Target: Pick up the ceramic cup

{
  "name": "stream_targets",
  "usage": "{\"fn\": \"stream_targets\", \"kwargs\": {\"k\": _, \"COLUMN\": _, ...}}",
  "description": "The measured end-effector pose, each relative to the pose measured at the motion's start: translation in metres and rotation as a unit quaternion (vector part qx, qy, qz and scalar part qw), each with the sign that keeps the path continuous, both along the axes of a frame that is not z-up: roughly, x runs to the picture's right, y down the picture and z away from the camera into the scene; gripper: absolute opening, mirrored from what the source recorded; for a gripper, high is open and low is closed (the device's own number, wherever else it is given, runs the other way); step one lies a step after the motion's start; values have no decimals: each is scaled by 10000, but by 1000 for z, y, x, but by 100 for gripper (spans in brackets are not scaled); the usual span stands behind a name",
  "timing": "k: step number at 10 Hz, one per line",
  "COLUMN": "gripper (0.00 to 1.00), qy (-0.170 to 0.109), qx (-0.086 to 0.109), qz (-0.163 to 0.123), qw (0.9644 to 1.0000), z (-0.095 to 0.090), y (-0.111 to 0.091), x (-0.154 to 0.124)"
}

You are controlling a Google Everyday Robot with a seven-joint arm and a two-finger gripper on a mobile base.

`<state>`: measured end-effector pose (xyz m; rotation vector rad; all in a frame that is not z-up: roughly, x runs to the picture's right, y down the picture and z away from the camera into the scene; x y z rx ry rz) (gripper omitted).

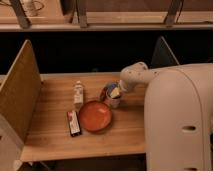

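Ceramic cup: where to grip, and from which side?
Grip the cup by its rim, from above: it stands upright with its mouth open, and the bowl crowds its front-left side. The pincer is at the cup's top.
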<state>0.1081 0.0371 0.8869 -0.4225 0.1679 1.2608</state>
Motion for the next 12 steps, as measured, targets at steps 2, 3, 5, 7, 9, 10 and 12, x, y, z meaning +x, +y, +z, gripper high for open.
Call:
{"fn": "stream_targets", "kwargs": {"k": 2, "gripper": 65, "qy": -53, "qx": -109, "qz": 14, "qw": 9999, "z": 4, "y": 4, "x": -3}}
{"fn": "stream_targets", "kwargs": {"k": 3, "gripper": 54, "qy": -141, "qx": -166, "qz": 42, "qw": 9998, "z": 5, "y": 6, "x": -8}}
{"fn": "stream_targets", "kwargs": {"k": 5, "gripper": 37, "qy": -262, "qx": -237, "qz": 67, "qw": 9994, "z": 7, "y": 9, "x": -13}}
{"fn": "stream_targets", "kwargs": {"k": 7, "gripper": 16, "qy": -328, "qx": -272, "qz": 105, "qw": 9990, "z": 9, "y": 8, "x": -13}}
{"fn": "stream_targets", "kwargs": {"k": 9, "gripper": 0, "qy": -432, "qx": -244, "qz": 195, "qw": 9986, "z": 8, "y": 3, "x": -14}}
{"fn": "stream_targets", "kwargs": {"k": 10, "gripper": 0, "qy": -491, "qx": -211, "qz": 258, "qw": 9982, "z": 6, "y": 0, "x": -15}}
{"fn": "stream_targets", "kwargs": {"k": 12, "gripper": 0, "qy": -714, "qx": -17, "qz": 439, "qw": 9965, "z": -7, "y": -18, "x": -21}}
